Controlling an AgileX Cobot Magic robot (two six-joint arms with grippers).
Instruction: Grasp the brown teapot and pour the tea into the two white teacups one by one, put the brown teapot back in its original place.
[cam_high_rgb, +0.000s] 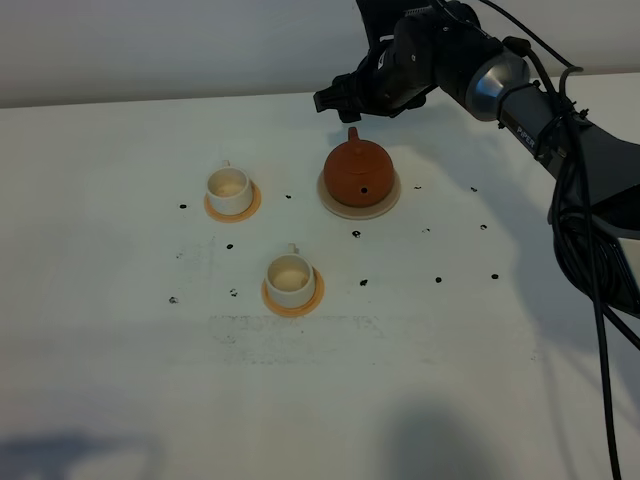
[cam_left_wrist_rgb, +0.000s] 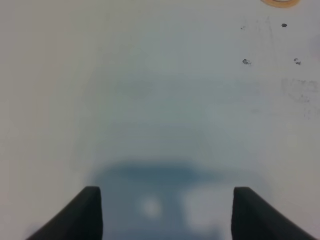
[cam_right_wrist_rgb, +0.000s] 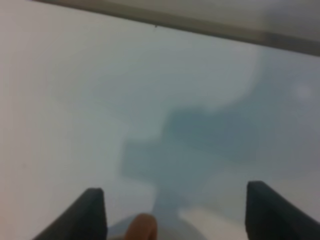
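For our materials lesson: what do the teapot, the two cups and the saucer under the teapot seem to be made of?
The brown teapot: probably unglazed clay; matte reddish-brown, no shine. The white teacups: likely ceramic; smooth, plain white walls, gloss unclear. The saucer: cream, perhaps ceramic too; only its rim shows.

matt clay teapot (cam_high_rgb: 358, 172), smooth table (cam_high_rgb: 120, 380)

The brown teapot (cam_high_rgb: 358, 170) stands upright with its lid on, centred on the cream saucer (cam_high_rgb: 331, 203). The far white teacup (cam_high_rgb: 229, 188) stands upright to the teapot's left. The near white teacup (cam_high_rgb: 290, 277) stands closer to the onlooker. Each cup rests on an orange-tan coaster (cam_high_rgb: 245, 211).
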